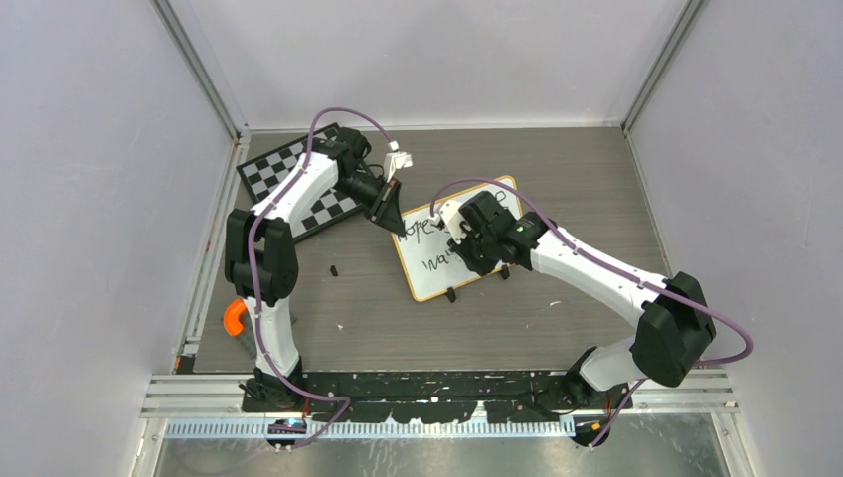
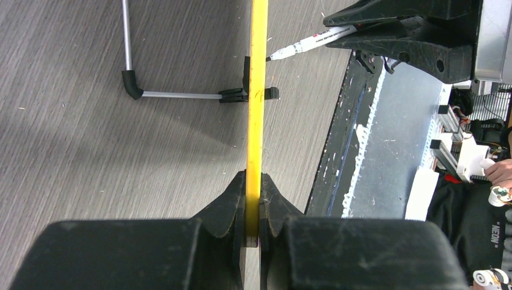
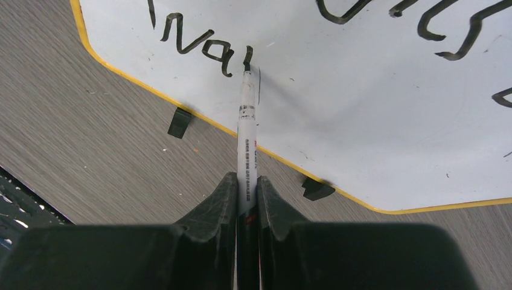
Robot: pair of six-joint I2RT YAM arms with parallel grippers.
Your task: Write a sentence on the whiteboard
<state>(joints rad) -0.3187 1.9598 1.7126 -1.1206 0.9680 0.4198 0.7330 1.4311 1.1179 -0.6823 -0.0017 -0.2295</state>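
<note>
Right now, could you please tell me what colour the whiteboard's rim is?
Yellow whiteboard rim, clearest in left wrist view.

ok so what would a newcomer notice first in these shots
The whiteboard at centre, bearing black handwriting, with the right gripper holding a marker tip-down at a half-written word. Then the left gripper, jaws clamped on that whiteboard's far left edge. A chessboard lies at the far left.
</note>
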